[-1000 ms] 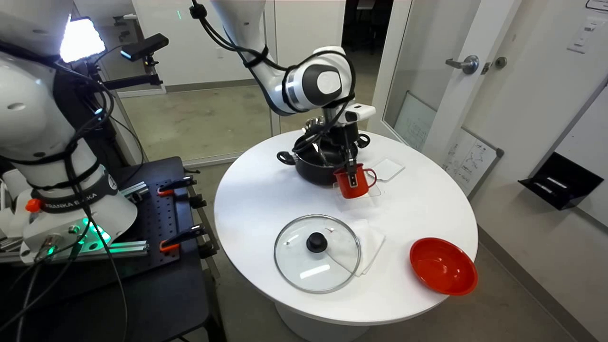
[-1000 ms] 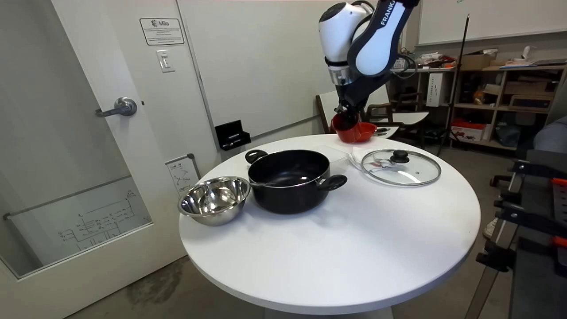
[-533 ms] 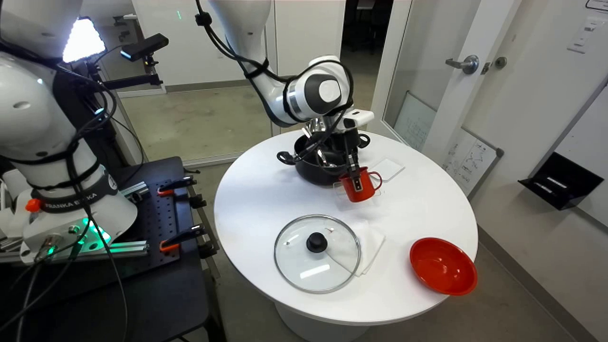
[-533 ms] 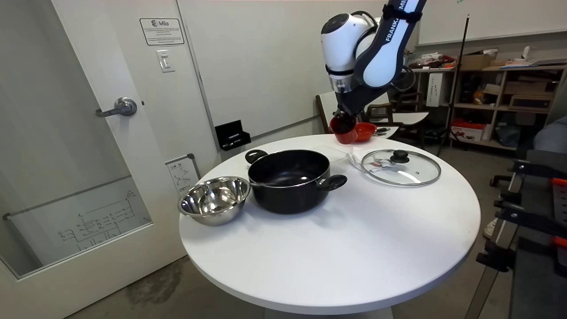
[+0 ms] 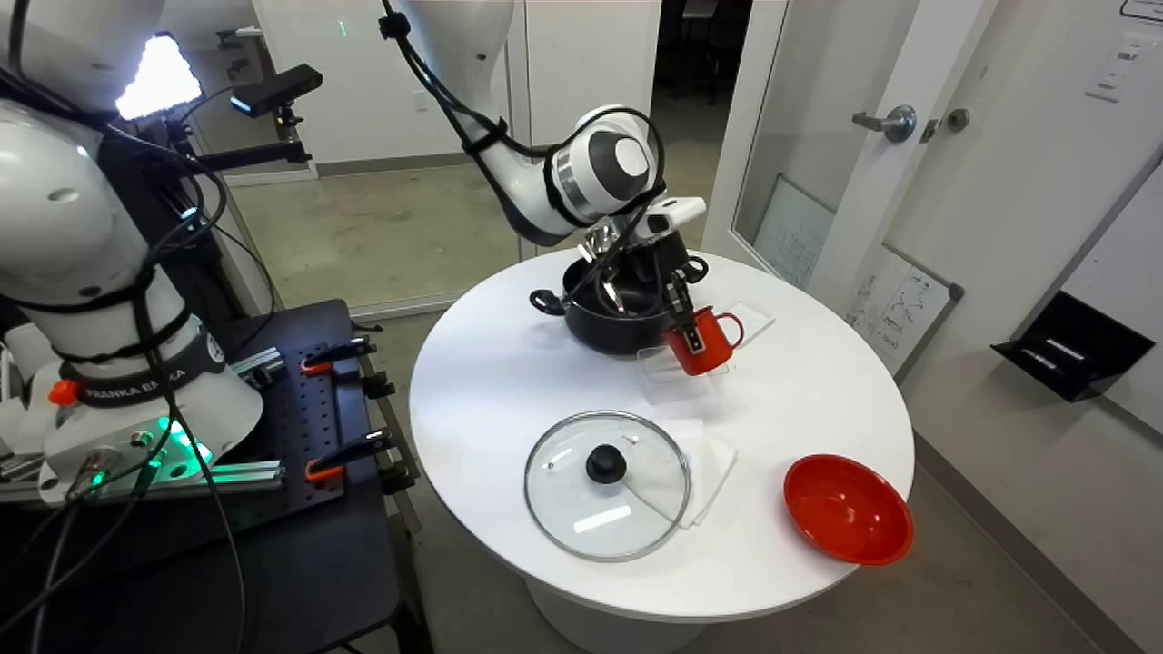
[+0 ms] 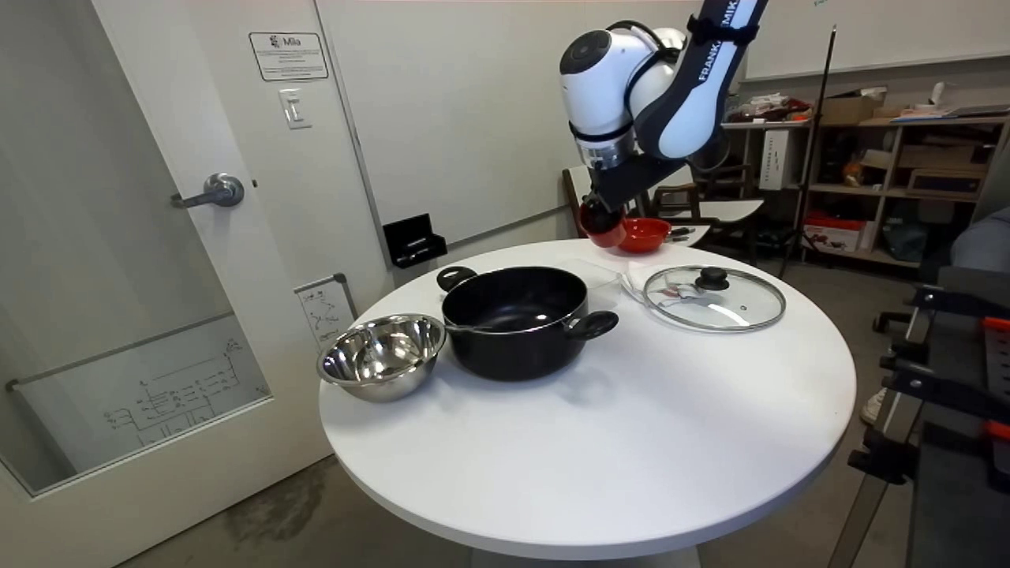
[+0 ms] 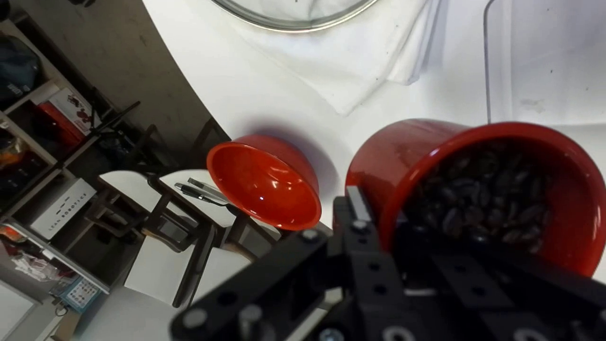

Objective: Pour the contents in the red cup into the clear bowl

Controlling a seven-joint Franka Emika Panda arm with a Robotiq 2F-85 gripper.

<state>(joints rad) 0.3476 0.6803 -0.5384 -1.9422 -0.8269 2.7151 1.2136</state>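
The red cup [image 5: 715, 343] hangs tilted from the gripper [image 7: 380, 216], which clamps its wall.

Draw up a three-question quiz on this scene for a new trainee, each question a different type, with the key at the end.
1. Open: What does the red cup hold?
2. True or false: The red cup stands upright on the table.
3. Multiple choice: What lies partly under the glass lid? A) a white cloth B) the red bowl C) the metal bowl

Key:
1. Dark bean-like pieces, seen in the wrist view.
2. False. It is tilted, gripped by the end effector.
3. A
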